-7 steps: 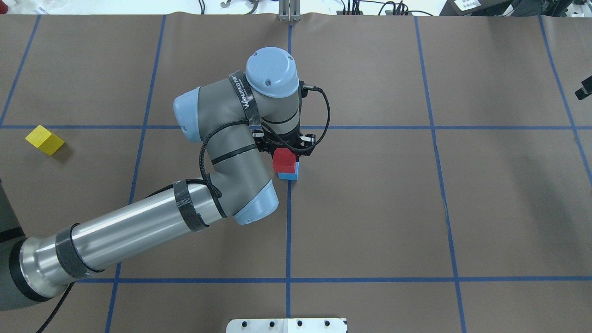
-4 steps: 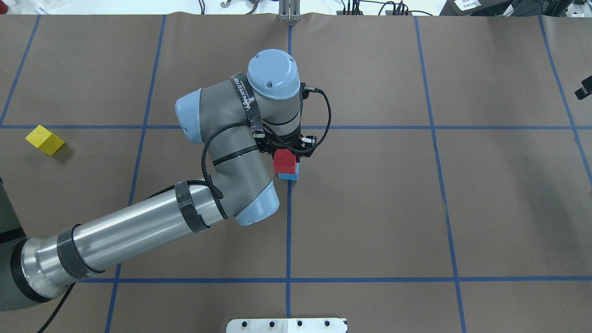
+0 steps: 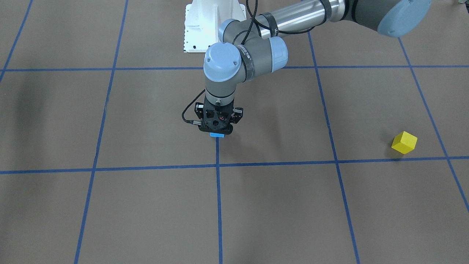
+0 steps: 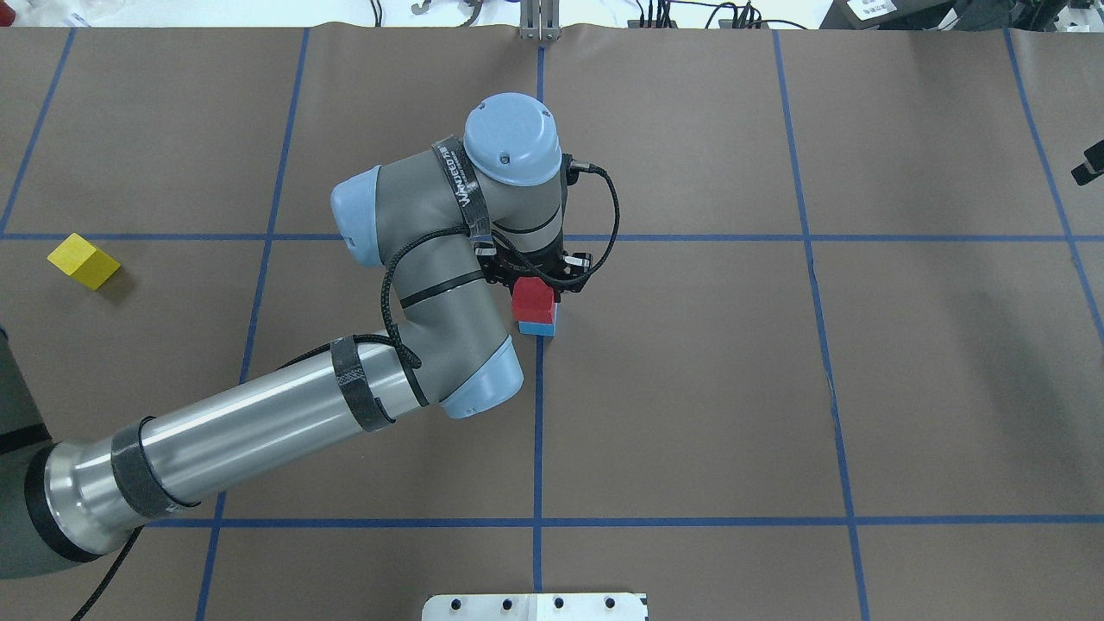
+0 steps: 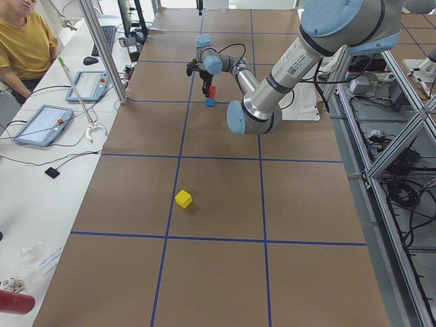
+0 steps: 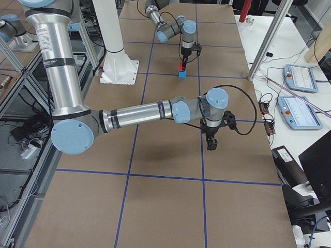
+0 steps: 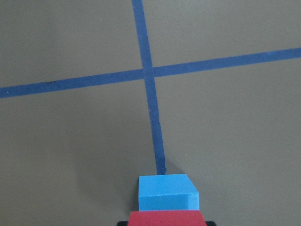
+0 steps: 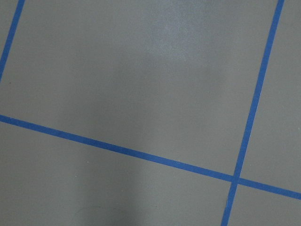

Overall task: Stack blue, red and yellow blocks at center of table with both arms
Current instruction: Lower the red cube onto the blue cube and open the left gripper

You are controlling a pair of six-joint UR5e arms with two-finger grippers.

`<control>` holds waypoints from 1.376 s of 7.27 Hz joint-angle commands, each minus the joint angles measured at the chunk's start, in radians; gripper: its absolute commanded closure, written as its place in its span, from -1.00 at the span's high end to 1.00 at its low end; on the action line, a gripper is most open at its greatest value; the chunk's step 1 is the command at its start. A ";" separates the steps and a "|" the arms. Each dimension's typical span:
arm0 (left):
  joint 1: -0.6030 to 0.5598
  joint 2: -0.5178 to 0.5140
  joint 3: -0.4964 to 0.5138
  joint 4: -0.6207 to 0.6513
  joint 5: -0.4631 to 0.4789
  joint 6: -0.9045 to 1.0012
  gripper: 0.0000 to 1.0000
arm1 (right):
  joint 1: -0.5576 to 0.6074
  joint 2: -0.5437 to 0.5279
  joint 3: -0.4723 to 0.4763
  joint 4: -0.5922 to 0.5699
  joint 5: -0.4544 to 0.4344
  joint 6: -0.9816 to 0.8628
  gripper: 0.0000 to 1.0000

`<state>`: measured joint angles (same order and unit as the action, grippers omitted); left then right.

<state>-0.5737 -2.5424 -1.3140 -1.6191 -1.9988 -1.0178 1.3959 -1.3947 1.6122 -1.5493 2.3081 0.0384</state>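
Observation:
My left gripper (image 4: 535, 289) points straight down at the table's centre and is shut on the red block (image 4: 533, 300). The red block is right on top of the blue block (image 4: 539, 328), shifted slightly off it; I cannot tell whether they touch. In the left wrist view the red block (image 7: 165, 218) fills the bottom edge with the blue block (image 7: 167, 190) just beyond it. The yellow block (image 4: 83, 260) lies alone at the far left of the table. My right gripper (image 6: 211, 143) hangs over bare table in the exterior right view; I cannot tell whether it is open.
Blue tape lines (image 4: 539, 431) divide the brown table into squares. The white robot base plate (image 4: 535, 606) sits at the near edge. An operator (image 5: 24, 41) and tablets (image 5: 42, 124) are at a side bench beyond the table.
My left arm has sunk slightly, bringing the red block down closer onto the blue block. The yellow block has not moved.

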 commanded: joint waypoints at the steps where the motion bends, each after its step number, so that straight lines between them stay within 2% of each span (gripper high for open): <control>1: 0.000 -0.001 0.001 -0.001 0.006 -0.001 -0.51 | 0.000 0.000 0.000 0.000 0.001 0.000 1.00; 4: 0.000 -0.010 0.016 -0.002 0.006 -0.001 -0.28 | 0.000 0.003 0.000 0.000 0.001 0.000 1.00; 7: 0.002 -0.015 0.024 -0.007 0.006 -0.001 -0.19 | 0.000 0.003 0.000 0.000 -0.001 0.000 1.00; 9: 0.002 -0.013 0.030 -0.018 0.006 -0.001 -0.04 | 0.000 0.003 0.000 0.000 0.001 0.000 1.00; 10: 0.002 -0.013 0.042 -0.040 0.014 -0.001 0.10 | 0.000 0.003 0.000 0.000 0.001 0.000 1.00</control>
<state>-0.5722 -2.5563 -1.2826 -1.6387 -1.9909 -1.0186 1.3959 -1.3913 1.6122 -1.5497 2.3085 0.0384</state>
